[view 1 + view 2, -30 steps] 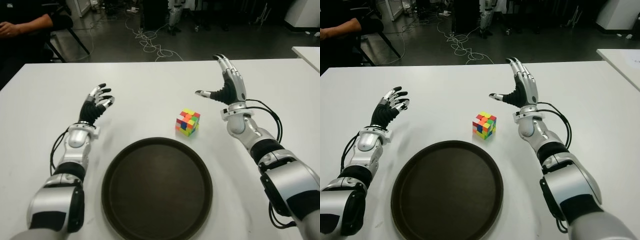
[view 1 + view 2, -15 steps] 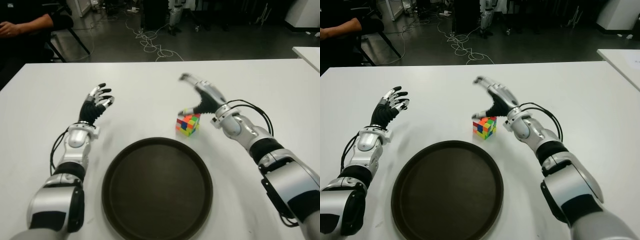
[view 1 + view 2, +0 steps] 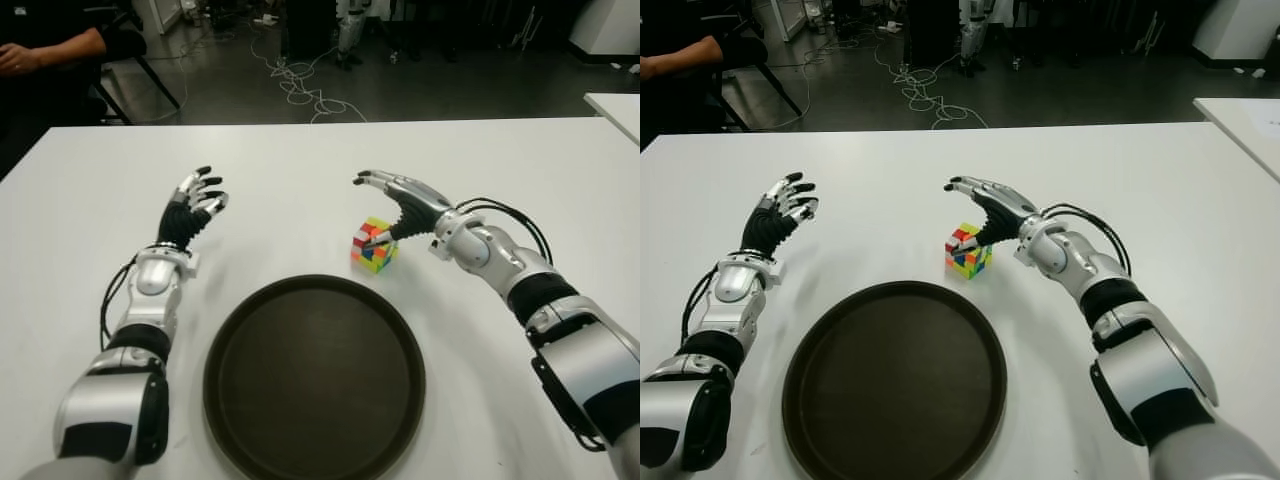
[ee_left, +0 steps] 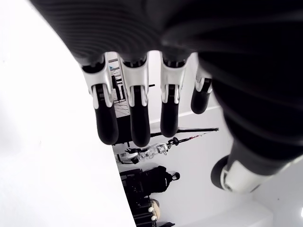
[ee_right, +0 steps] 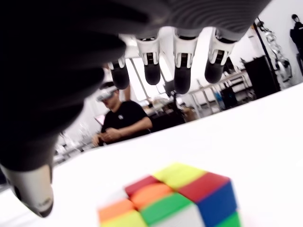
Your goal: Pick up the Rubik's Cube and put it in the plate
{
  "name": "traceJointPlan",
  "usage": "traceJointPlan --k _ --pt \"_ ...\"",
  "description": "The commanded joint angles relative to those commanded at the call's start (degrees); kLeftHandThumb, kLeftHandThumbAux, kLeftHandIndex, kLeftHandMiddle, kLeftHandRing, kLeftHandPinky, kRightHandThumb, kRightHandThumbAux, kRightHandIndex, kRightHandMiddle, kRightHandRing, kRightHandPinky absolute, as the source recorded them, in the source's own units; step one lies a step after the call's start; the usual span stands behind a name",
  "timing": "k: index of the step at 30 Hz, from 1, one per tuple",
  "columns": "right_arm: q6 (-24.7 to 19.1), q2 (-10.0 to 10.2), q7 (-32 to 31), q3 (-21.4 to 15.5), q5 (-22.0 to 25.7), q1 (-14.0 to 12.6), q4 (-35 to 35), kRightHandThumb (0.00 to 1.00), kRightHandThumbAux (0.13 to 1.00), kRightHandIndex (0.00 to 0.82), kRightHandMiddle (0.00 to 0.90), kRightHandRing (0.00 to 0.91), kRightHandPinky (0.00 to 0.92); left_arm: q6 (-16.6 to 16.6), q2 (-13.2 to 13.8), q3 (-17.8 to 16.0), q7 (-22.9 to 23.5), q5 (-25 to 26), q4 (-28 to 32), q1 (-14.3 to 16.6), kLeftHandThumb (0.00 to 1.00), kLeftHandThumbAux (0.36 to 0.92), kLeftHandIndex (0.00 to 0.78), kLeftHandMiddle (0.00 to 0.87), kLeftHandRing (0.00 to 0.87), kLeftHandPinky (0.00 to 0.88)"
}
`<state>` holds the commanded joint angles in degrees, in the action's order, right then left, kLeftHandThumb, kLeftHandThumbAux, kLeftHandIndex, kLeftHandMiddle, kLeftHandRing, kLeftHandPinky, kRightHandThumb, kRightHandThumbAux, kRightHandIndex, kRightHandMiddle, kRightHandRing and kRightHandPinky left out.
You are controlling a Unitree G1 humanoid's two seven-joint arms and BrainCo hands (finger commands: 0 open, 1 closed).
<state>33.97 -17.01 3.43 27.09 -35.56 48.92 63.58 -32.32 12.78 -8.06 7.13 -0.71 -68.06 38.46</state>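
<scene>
One hand poised over the cube

Right hand hovers spread above the cube, fingers unclosed, ready for a side grasp. Cube sits on the worktop just beyond the plate. Left hand shows idle beside the plate, relaxed and empty.

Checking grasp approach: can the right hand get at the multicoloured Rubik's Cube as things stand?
Probably yes. The right hand is poised over the multicoloured Rubik's Cube, fingers open, nothing between them. The cube sits alone on the white table, clear of the round dark plate.
</scene>
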Motion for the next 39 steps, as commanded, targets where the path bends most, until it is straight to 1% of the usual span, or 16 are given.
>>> traceJointPlan --k 8,10,12,16,20,26,30,33,39 --pt "-2.4 -0.2 -0.3 1.5 -2.3 0.7 0.4 0.000 0.653 0.081 0.084 0.123 0.158 0.3 0.0 0.0 -0.3 -0.1 0.0 0.1 0.218 0.668 0.116 0.216 0.232 0.275" --pt "-2.9 -0.3 0.0 2.0 -3.0 0.8 0.4 0.000 0.660 0.081 0.081 0.119 0.144 0.5 0.0 0.0 -0.4 -0.1 0.0 0.2 0.217 0.669 0.116 0.218 0.233 0.274" --pt "-3.2 -0.3 0.4 2.4 -3.6 0.8 0.3 0.000 0.689 0.084 0.081 0.114 0.130 0.7 0.0 0.0 -0.4 -0.1 -0.1 0.2 0.216 0.670 0.114 0.214 0.231 0.277" --pt "-3.7 -0.4 1.2 3.1 -4.4 1.0 0.4 0.000 0.710 0.083 0.080 0.110 0.123 0.6 0.0 -0.1 0.0 0.2 -0.1 0.2 0.222 0.679 0.113 0.211 0.229 0.276" --pt "-3.8 -0.4 1.9 3.4 -4.7 1.0 0.5 0.000 0.713 0.081 0.081 0.109 0.120 0.7 0.0 -0.2 0.1 0.3 -0.1 0.2 0.228 0.685 0.113 0.206 0.224 0.272" --pt "-3.9 -0.3 2.6 3.5 -5.0 1.1 0.9 0.000 0.721 0.087 0.084 0.118 0.141 1.0 0.0 -0.2 0.1 0.2 -0.1 0.3 0.223 0.692 0.118 0.215 0.231 0.274" --pt "-4.2 -0.1 2.9 3.7 -5.0 1.1 1.1 0.000 0.732 0.087 0.084 0.116 0.135 0.9 0.0 -0.2 0.0 0.2 -0.2 0.3 0.234 0.690 0.121 0.222 0.237 0.284" --pt "-4.3 -0.1 3.0 3.8 -5.0 1.1 1.2 0.000 0.741 0.089 0.086 0.121 0.152 0.6 0.0 -0.2 -0.2 0.1 -0.2 0.3 0.240 0.688 0.120 0.224 0.241 0.288" --pt "-4.7 0.5 4.0 4.6 -5.4 1.2 2.2 0.000 0.752 0.094 0.087 0.133 0.179 0.2 -0.1 -0.3 -0.1 0.2 -0.1 0.2 0.241 0.684 0.117 0.222 0.240 0.290"
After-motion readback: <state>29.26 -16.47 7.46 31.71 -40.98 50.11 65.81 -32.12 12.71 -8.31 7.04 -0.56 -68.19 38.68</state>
